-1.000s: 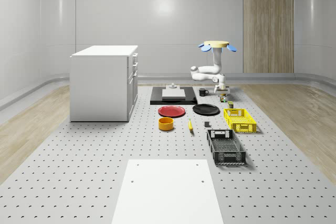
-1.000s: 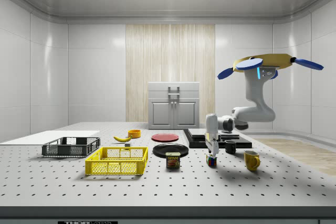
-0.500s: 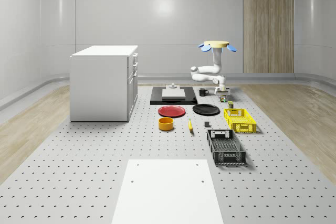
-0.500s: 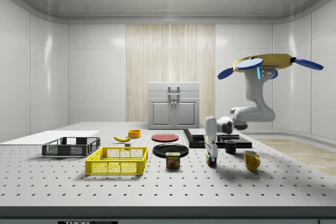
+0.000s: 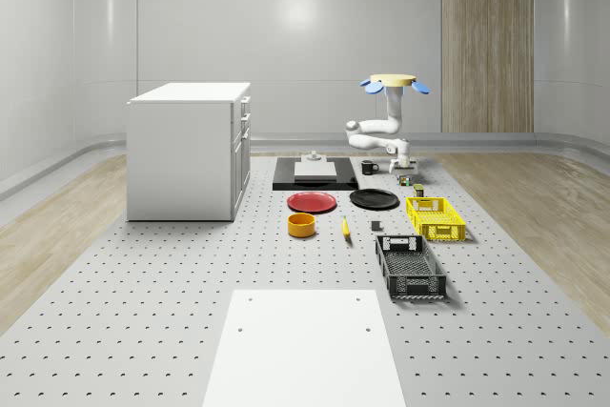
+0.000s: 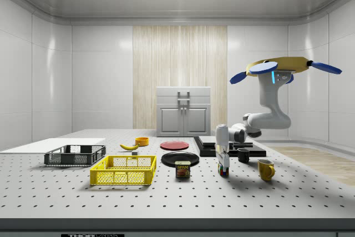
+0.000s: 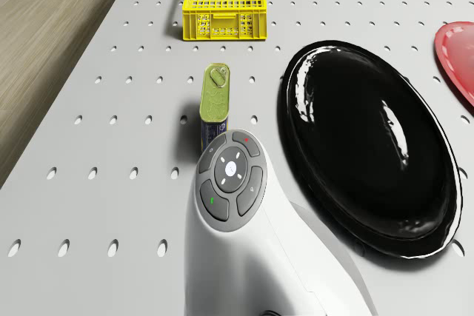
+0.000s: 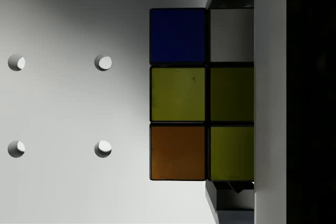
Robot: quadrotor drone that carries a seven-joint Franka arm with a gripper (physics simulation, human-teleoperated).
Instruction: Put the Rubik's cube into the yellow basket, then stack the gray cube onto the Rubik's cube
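The drone (image 6: 284, 66) is hovering beside the counter's (image 5: 143, 331) far edge, its end effector (image 6: 222, 164) clamping the Rubik's cube (image 8: 202, 94) just above the counter. The grip is readying the cube for the yellow basket (image 6: 124, 171), sitting well apart toward the counter's right edge.

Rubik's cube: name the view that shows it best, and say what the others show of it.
The wrist view: the Rubik's cube sits close up, its blue, yellow and orange stickers plain. In the side view it is a small block under the gripper; in the whole-scene view, a speck behind the yellow basket.
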